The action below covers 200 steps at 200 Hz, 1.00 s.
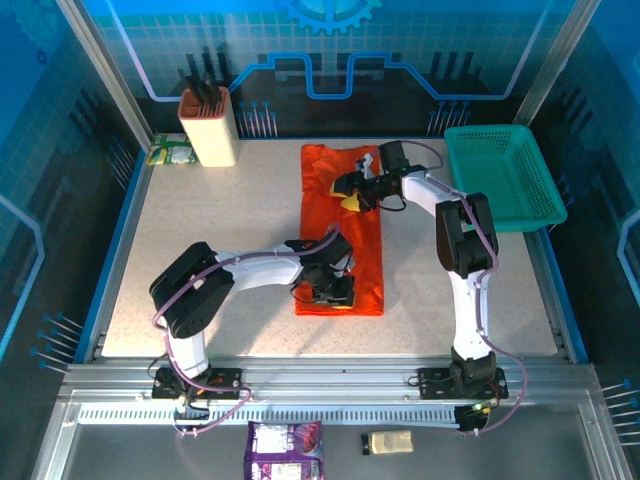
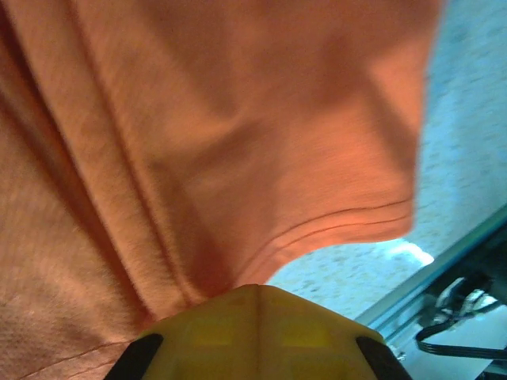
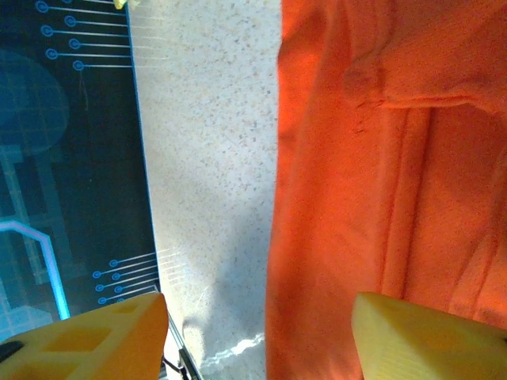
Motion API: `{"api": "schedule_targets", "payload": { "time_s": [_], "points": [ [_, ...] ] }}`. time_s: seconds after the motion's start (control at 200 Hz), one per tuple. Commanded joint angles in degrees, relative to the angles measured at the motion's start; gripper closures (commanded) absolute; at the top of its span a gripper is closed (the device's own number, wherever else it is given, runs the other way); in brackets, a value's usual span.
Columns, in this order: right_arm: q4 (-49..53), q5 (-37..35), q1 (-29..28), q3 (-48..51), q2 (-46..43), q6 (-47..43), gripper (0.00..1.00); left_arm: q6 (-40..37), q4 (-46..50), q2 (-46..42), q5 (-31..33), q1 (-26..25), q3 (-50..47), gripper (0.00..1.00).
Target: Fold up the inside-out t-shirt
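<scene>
The inside-out t-shirt [image 1: 322, 215] is bright orange-red and lies as a long narrow strip up the middle of the table. At its near end my left gripper [image 1: 335, 290] is shut on the cloth. In the left wrist view the yellow fingers [image 2: 257, 317] meet with the t-shirt's [image 2: 198, 142] hemmed fabric pinched between them. My right gripper [image 1: 352, 200] hovers over the strip's far end, open. In the right wrist view that gripper [image 3: 261, 340] straddles the t-shirt's [image 3: 380, 198] edge, with one finger over the bare table and the other over the cloth.
A teal mesh basket [image 1: 505, 175] stands at the far right of the table [image 1: 220, 220]. A beige holder with dark handles [image 1: 207, 125] and a small green-white item [image 1: 170, 153] sit at the far left. Two packets [image 1: 285, 450] [image 1: 390, 441] lie below the arm bases.
</scene>
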State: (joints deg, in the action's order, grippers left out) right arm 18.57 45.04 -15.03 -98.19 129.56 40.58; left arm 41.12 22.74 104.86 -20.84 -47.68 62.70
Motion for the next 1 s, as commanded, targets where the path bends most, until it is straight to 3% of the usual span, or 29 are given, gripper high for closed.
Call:
{"api": "schedule_targets", "payload": {
  "time_s": [0.0, 0.305, 0.465, 0.74, 0.996],
  "points": [
    [1.7, 0.2, 1.1, -2.8, 4.7, -0.9, 0.36, 2.2, 2.0, 0.6, -0.8, -0.1, -2.6, 0.98],
    [5.2, -1.5, 2.4, -11.0, 15.2, -2.1, 0.36, 3.6, 0.7, 0.7, -2.2, -0.3, -6.4, 0.98],
    [5.8, -0.7, 2.5, -12.3, 15.1, -2.0, 0.36, 4.7, -0.5, -0.3, -2.4, -0.2, -7.2, 0.98],
    [9.4, -1.7, 0.7, -7.8, -0.7, -3.5, 0.36, 5.4, 0.9, -8.1, -0.7, 0.2, 0.7, 0.96],
    [11.7, -7.0, 0.6, 12.4, -21.8, -6.3, 0.37, 0.8, 7.6, -16.0, 4.4, 7.7, -2.0, 0.96]
  ]
}}
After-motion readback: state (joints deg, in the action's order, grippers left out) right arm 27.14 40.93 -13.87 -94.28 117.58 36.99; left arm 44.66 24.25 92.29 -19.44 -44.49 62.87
